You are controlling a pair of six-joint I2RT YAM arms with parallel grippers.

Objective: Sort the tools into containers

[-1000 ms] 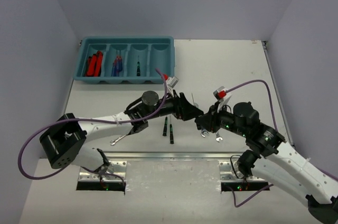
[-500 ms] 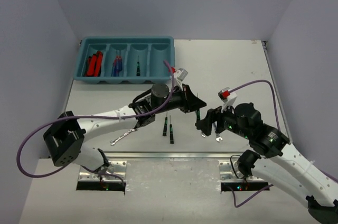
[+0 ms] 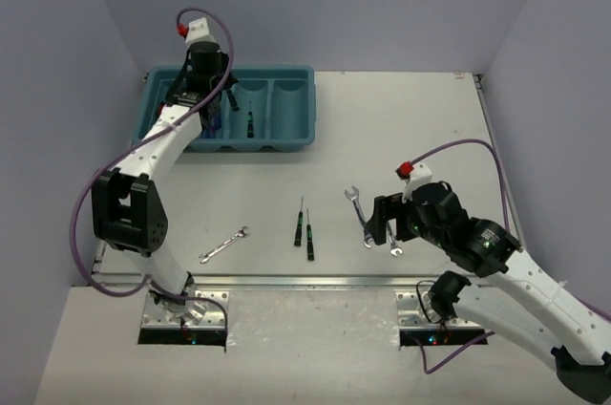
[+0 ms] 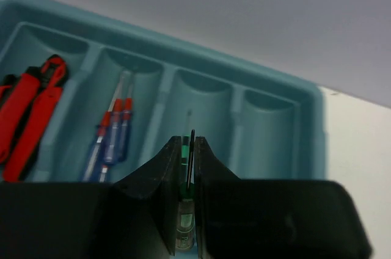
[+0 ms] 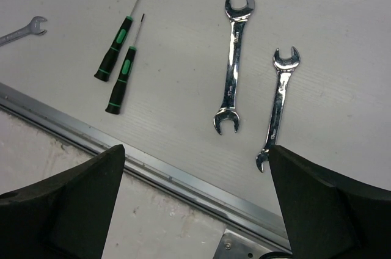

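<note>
My left gripper [image 3: 211, 107] hangs over the teal tray [image 3: 286, 72], shut on a black-and-green screwdriver [image 4: 191, 156] whose tip points out past the fingers. Below it, the compartments [image 4: 201, 97] hold red pliers [image 4: 30, 118], red-and-blue screwdrivers [image 4: 113, 135] and a black screwdriver [image 3: 250, 123]. My right gripper [image 3: 380, 223] stands open and empty, low over the table near two silver wrenches [image 5: 234, 63] [image 5: 278, 106]. Two black-and-green screwdrivers [image 3: 300, 225] [image 3: 309, 238] and a small wrench [image 3: 223, 245] lie on the table.
A metal rail [image 3: 305, 280] runs along the table's near edge, just under my right gripper [image 5: 195, 210]. Grey walls close in the table on the left, back and right. The tray's rightmost compartment [image 4: 269, 131] shows nothing inside.
The two grippers met at the table's middle; the left shut on the screwdriver as the right let go. The left arm has swung to the tray; the right has drawn back slightly.
</note>
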